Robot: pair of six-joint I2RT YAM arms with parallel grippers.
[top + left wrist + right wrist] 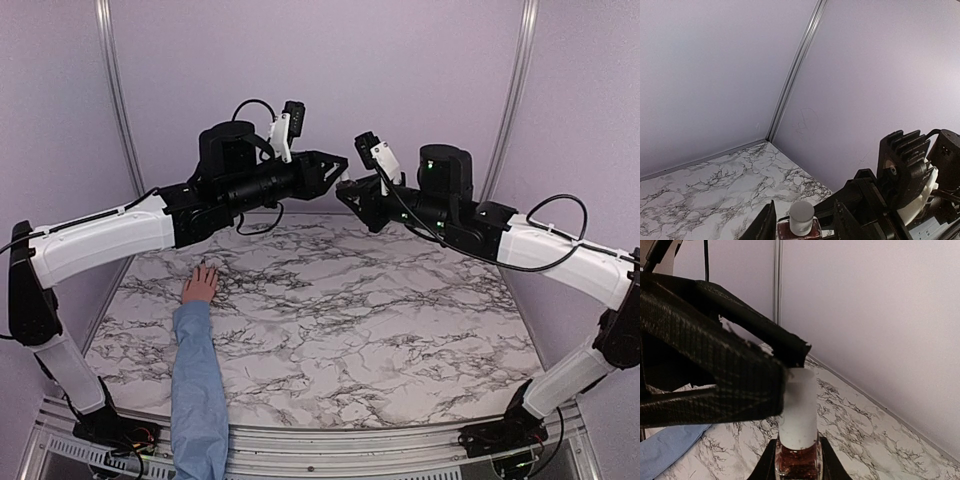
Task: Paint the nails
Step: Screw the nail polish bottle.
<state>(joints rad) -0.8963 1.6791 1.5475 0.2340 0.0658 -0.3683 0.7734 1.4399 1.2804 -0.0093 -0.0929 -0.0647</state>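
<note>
The top camera looks down from behind over the whole table [350, 320]. The left gripper [802, 226]'s camera faces the far right corner, the right gripper [799, 462]'s the far left. Both see the bottle [801, 216] close, from opposite sides.

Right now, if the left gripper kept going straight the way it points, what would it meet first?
Probably the small white-capped dark red bottle just ahead of the left gripper; depth is unclear.

Upper middle of the top view: the left claw [342, 167] and right claw [342, 196] meet above the table [400, 320], a bottle [798, 460] between them. A hand [201, 285] lies on the table, centre-left.
</note>
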